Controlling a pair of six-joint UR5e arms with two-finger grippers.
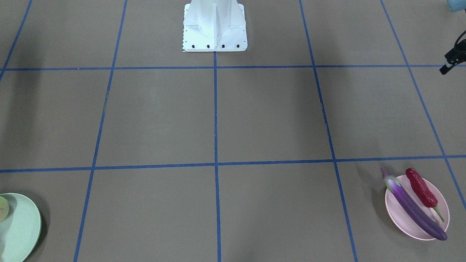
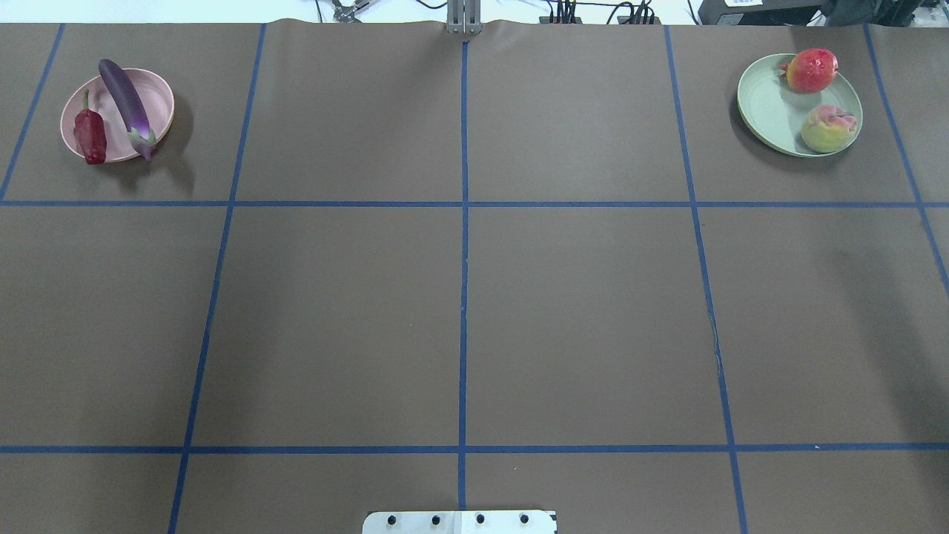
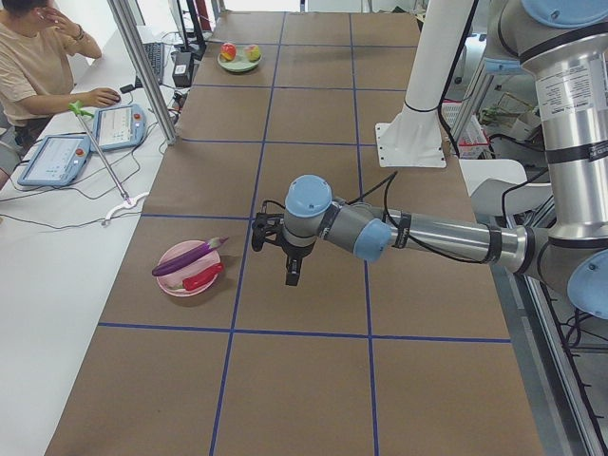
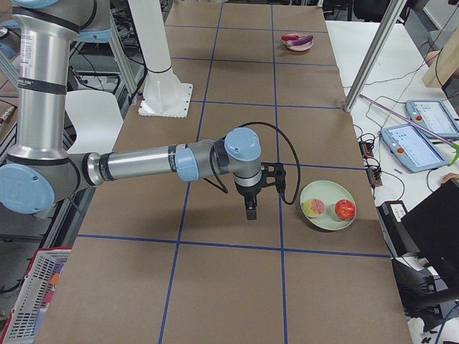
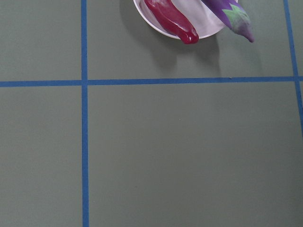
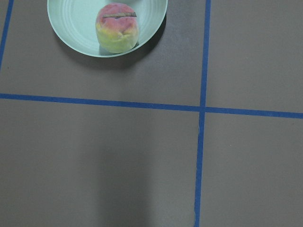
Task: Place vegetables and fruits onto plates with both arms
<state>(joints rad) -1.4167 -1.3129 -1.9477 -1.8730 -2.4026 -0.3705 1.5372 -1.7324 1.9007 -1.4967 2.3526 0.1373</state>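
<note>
While left claw (image 3: 293, 276) hangs near pink plate (image 3: 169, 283), right claw (image 4: 249, 212) near green plate (image 4: 326, 223), whether spread cannot tell.

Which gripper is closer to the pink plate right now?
Left. The left gripper hangs beside the pink plate; the right gripper is far off, beside the green plate.
</note>
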